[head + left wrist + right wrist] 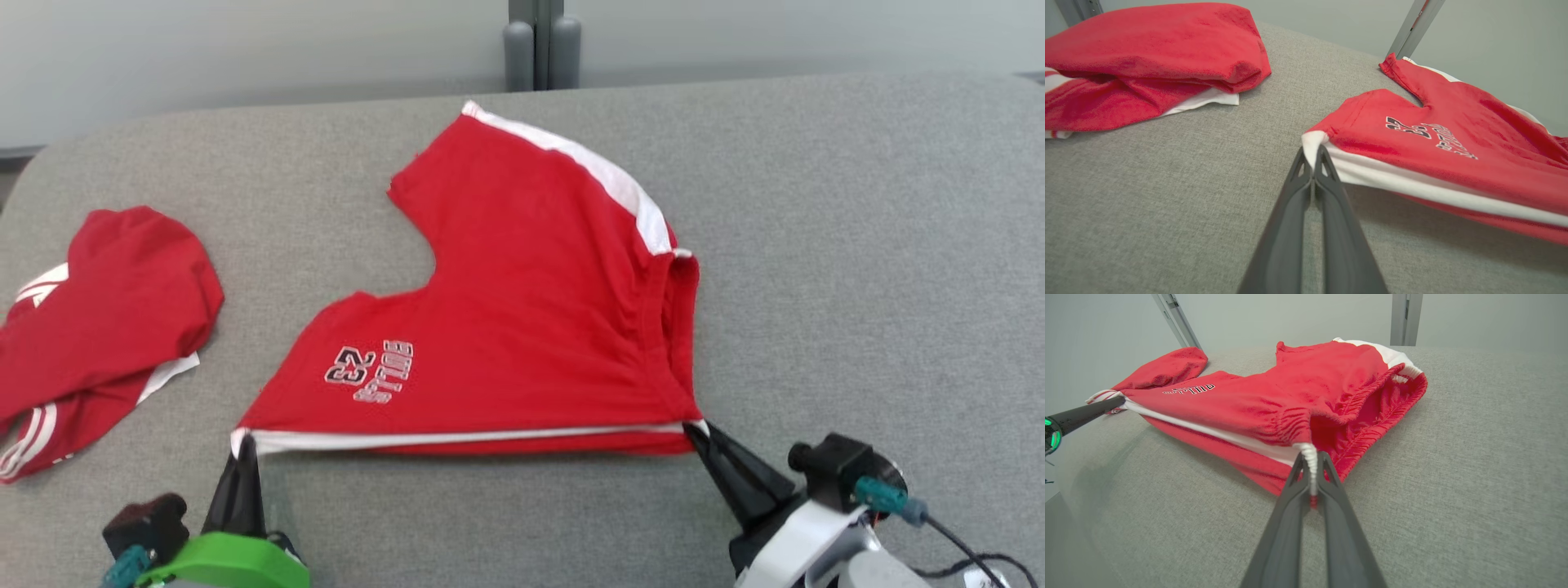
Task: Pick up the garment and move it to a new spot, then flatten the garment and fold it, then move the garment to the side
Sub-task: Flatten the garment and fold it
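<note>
Head view first: the left pincer [242, 447] is clenched on the white hem corner of the red shorts [522, 310]. The right pincer [695, 429] is clenched on the waistband corner. The white stripe [457, 439] runs taut between the two tips, and the shorts spread away from both across the grey bench [857, 245]. A second red garment [106, 318] sits crumpled, well off the left pincer's outer side.

Left wrist view: the fingers are pressed together on that white corner, the shorts run off to the right of the tips, and the number print [1429, 136] is just beyond.

Right wrist view: the tips nip the ribbed white elastic, with the waist opening gaping just past them.
</note>
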Controlling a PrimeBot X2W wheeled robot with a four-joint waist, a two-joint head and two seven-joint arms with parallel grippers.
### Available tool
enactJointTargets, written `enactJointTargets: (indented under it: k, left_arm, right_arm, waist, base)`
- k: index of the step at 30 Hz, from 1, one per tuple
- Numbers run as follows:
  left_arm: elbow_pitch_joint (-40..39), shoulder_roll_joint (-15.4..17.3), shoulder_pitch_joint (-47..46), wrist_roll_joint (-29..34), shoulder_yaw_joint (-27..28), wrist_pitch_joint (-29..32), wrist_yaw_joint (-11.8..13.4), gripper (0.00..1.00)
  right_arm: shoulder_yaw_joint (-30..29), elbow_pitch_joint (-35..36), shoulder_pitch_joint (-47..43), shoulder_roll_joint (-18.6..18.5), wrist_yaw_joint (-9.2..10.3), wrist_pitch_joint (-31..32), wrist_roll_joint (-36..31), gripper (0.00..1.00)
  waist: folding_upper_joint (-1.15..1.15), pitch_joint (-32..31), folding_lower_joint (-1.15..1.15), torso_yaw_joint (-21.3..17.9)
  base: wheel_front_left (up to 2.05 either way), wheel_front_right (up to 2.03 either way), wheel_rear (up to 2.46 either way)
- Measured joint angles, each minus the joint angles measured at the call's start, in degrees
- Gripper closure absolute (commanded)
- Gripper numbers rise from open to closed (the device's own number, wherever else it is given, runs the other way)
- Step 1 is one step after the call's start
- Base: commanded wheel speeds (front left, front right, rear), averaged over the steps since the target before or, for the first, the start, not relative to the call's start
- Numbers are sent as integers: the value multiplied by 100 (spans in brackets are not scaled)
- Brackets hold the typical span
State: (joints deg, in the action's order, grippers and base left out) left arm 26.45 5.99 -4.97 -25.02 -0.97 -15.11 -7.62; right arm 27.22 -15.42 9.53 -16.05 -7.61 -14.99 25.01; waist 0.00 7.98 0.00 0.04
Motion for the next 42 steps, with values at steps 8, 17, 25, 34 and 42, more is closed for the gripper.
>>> enactJointTargets:
  k: [8,17,25,34,42]
  left_arm:
    - [-258,-135,677,138,48,0,4,100]
    - [-749,57,8,301,-257,-1,5,100]
    - [-375,614,-1736,180,-979,-1,5,100]
    - [947,929,-3625,48,-1726,0,5,100]
    - [1830,1034,-4732,71,-2163,1,7,100]
  right_arm:
    - [-8,379,-1017,59,5,-1,-31,100]
    - [-410,764,-878,281,7,-1,-27,100]
    - [-736,662,72,838,8,-1,260,100]
    - [-676,547,890,1214,8,-1,458,100]
    - [-720,681,1321,1305,8,-1,854,100]
  waist:
    - [0,-506,0,23]
    - [0,-277,0,-57]
    - [0,375,0,-245]
    - [0,1205,0,-589]
    - [0,1857,0,-999]
  base:
    - [0,0,0]
    - [0,0,0]
    - [0,0,0]
    - [0,0,0]
    - [0,0,0]
